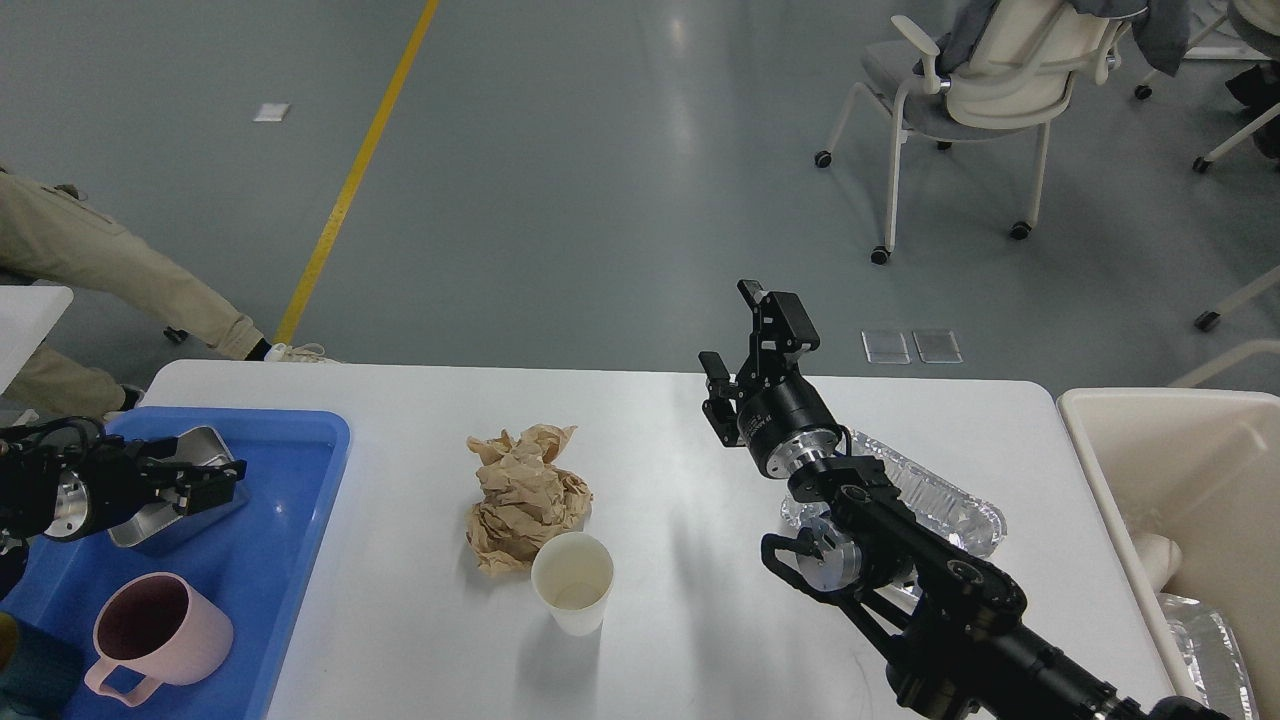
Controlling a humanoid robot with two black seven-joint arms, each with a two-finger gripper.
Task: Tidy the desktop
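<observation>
I have the white desk point(700, 640) spread across the middle of my view, with clutter on it that I judge is mine to sort. My left tool point(215, 475) sits over the blue tray point(300, 500) at the desk's left end, right at the steel box point(190, 450); whether its jaws grip the box or have let go I cannot tell. The pink mug point(160, 630) stands in the tray nearer to me, so the tray looks like the place for reusable ware. My right tool point(745, 345) is raised above the far middle of the desk, jaws spread wide and empty. Crumpled brown paper point(525, 495) touches the paper cup point(572, 580); a foil tray point(940, 500) lies beside the cream bin point(1180, 470) at right, likely where rubbish goes.
</observation>
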